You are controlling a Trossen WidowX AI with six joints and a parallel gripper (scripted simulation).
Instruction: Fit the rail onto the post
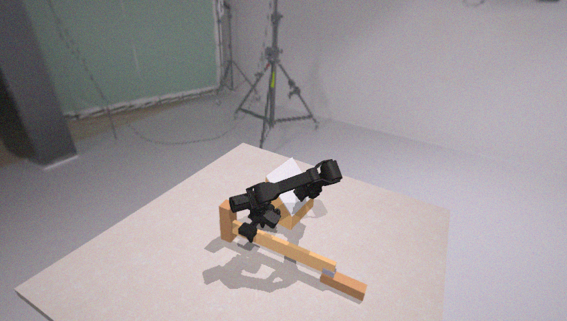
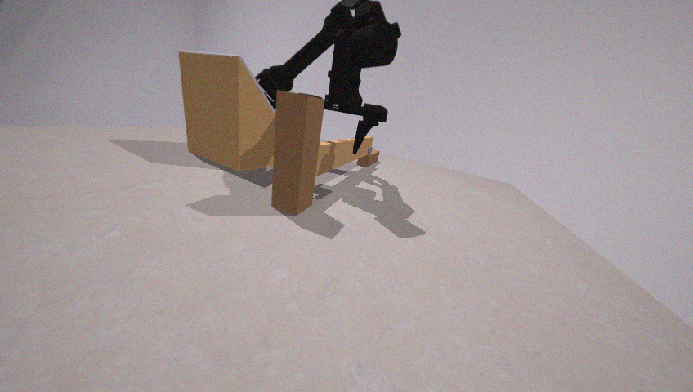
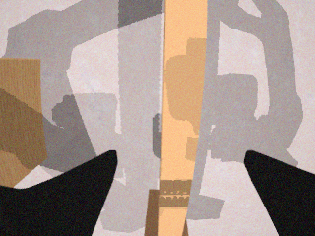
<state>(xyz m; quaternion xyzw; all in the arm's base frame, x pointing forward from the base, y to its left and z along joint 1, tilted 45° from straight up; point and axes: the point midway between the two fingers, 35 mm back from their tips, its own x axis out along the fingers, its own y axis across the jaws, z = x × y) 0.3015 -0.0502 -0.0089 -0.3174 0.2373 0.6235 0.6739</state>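
Note:
The wooden rail [image 1: 294,249] [image 2: 345,153] [image 3: 184,98] looks level, its far end in the grey bracket [image 1: 327,273] [image 2: 369,150] on the low footboard block [image 1: 344,287] [image 2: 368,159]. Its near end meets the upright post [image 1: 227,223] [image 2: 297,155] [image 3: 154,211] with no visible gap in the top view. Neither pegs nor holes show. My gripper [image 1: 256,233] [image 3: 183,157] is open near the post, one finger to each side of the rail and nothing gripped. In the exterior view the post hides part of it.
A wooden box [image 1: 291,223] [image 2: 211,106] [image 3: 22,98] with a sloping white top [image 1: 278,178] stands on the far side of the rail in the top view. The arm reaches over from that side. The table [image 1: 139,254] [image 2: 243,300] has an edge at the right in the exterior view.

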